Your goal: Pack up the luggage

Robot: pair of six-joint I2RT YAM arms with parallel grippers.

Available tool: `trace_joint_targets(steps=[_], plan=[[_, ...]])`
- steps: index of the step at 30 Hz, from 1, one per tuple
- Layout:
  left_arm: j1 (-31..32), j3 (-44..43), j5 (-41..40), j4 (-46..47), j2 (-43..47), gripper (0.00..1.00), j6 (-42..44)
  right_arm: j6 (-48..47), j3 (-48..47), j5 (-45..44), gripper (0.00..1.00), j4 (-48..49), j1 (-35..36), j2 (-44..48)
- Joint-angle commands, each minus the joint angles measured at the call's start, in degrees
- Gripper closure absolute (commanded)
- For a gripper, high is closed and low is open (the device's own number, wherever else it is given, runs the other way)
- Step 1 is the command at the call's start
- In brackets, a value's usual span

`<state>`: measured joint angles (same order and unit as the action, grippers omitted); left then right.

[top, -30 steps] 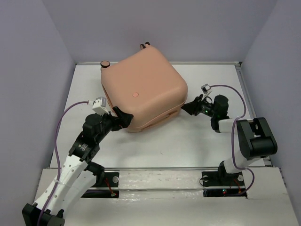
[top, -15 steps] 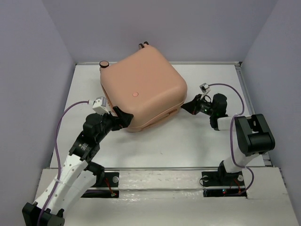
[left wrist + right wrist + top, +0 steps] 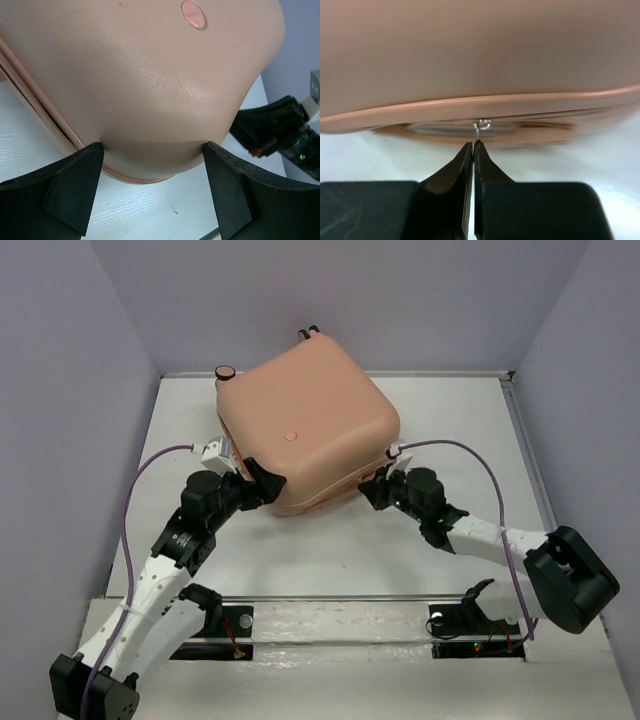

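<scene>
Right claw (image 3: 473, 145) pinched fully shut on the thin metal zipper pull (image 3: 481, 125) at the seam on the near right side of the suitcase (image 3: 300, 430); left claw (image 3: 152, 146) spread wide astride the near left corner, both fingertips (image 3: 92, 155) touching the shell. Against one second back: right claw in from well off to the right and closed from part open, left claw barely shifted. Suitcase lying flat, closed, on the white table (image 3: 450, 410), directly ahead of both claws and between them.
</scene>
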<state>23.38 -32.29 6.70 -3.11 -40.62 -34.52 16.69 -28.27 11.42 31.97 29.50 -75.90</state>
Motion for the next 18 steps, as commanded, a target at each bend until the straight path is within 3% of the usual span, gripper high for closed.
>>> trace_joint_targets(steps=[1, 8, 13, 14, 15, 18], plan=[[0.6, -2.0, 4.8, 14.5, -7.2, 0.13, -2.3, 2.6, -0.5, -9.2, 0.93, -13.4, 20.0, 3.0], [2.9, -3.7, 6.0, 17.0, -9.0, 0.15, -4.2, 4.4, -19.9, -15.5, 0.93, -16.3, 39.8, -12.2], [3.1, -7.8, 6.4, 10.8, -7.1, 0.16, -1.7, 6.2, -28.0, -20.4, 0.93, -6.6, 45.6, -21.4], [3.1, -8.4, 5.0, 8.2, -6.3, 0.16, -1.1, 6.4, -27.6, -21.2, 0.93, -4.3, 45.6, -22.1], [3.1, -8.4, 4.1, 6.5, -5.1, 0.16, -0.9, 6.8, -26.3, -20.7, 0.93, 4.0, 45.6, -22.4], [3.0, -9.1, 1.7, 3.1, -0.8, 0.16, -0.2, 7.6, -23.1, -19.5, 0.93, 11.2, 46.1, -22.1]])
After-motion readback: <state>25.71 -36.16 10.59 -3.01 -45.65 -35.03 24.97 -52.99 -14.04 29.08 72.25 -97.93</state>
